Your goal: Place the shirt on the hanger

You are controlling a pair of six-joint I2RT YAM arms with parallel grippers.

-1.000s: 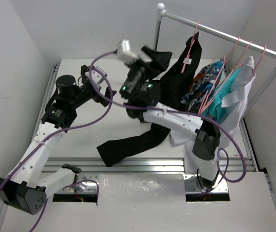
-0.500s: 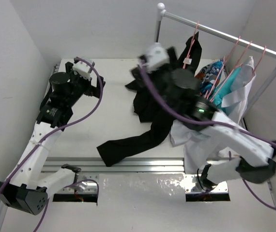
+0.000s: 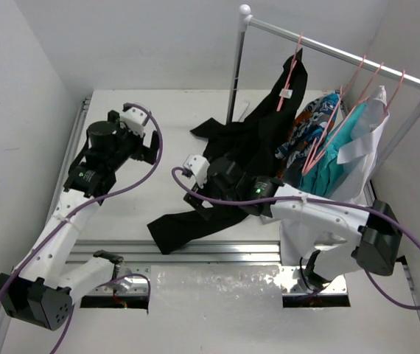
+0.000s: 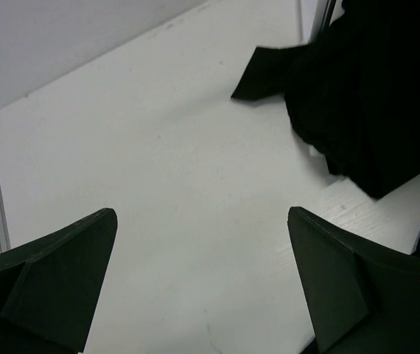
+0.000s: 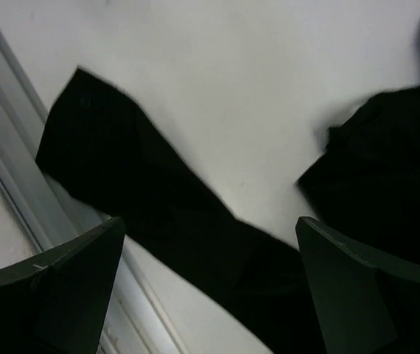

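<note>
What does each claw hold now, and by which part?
Nothing is held. The left claw is open over the table; the right claw is open above the shirt, not gripping it.

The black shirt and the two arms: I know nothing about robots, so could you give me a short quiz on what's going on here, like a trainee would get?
1. True or false: the left gripper and the right gripper are both open and hold nothing.
2. Where does the loose sleeve of the black shirt lie? A on the table; B over the rail; C in a gripper.
3. Fill in: the hanger at the shirt's neck is ___ in colour.
Key: 1 true; 2 A; 3 pink.
</note>
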